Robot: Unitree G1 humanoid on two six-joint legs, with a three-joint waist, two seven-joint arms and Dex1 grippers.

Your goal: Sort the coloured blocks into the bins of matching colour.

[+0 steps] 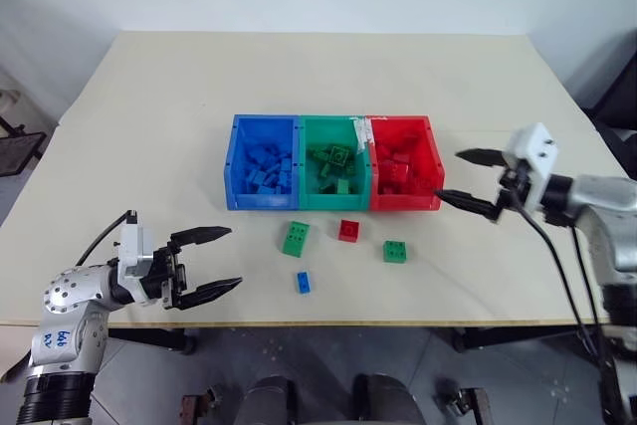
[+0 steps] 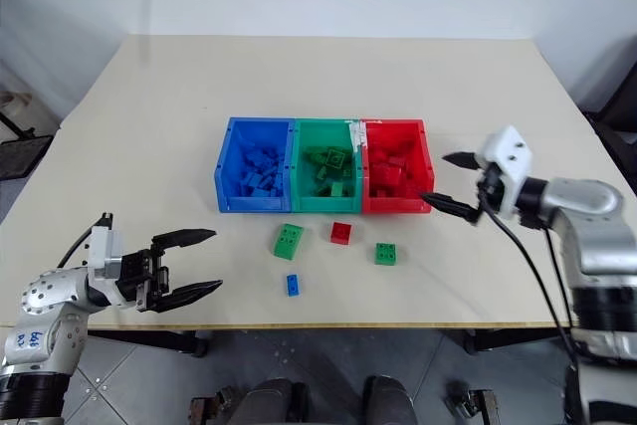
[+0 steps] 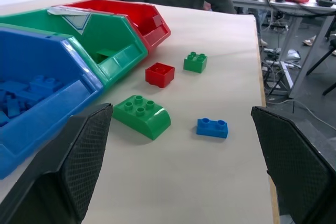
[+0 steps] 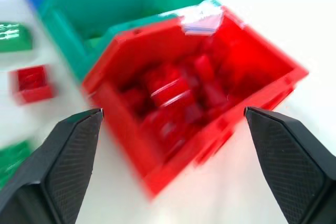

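Three joined bins are set mid-worktop (image 1: 149, 126): one blue bin (image 1: 237, 161), one green bin (image 1: 305, 129), one red bin (image 1: 430, 146), each already holding bricks of its own colour. Four loose bricks are counted in front of them: a sloped green brick (image 1: 295, 238) below the blue-green seam, a small red brick (image 1: 348, 230) just in front of the green bin, a square green brick (image 1: 394, 251) nearer the red bin, and a tiny blue brick (image 1: 303, 283) closest to the near edge.

The left gripper (image 1: 221, 260) is held level near the worktop's near left edge, fingers spread wide with nothing between them. The right gripper (image 1: 470, 179) is held beside the red bin's right wall, fingers likewise parted and empty.

In the left wrist view all four loose bricks are shown together, along with chairs and desks beyond the worktop. In the right wrist view the red bin's heaped contents are seen from close by, blurred.
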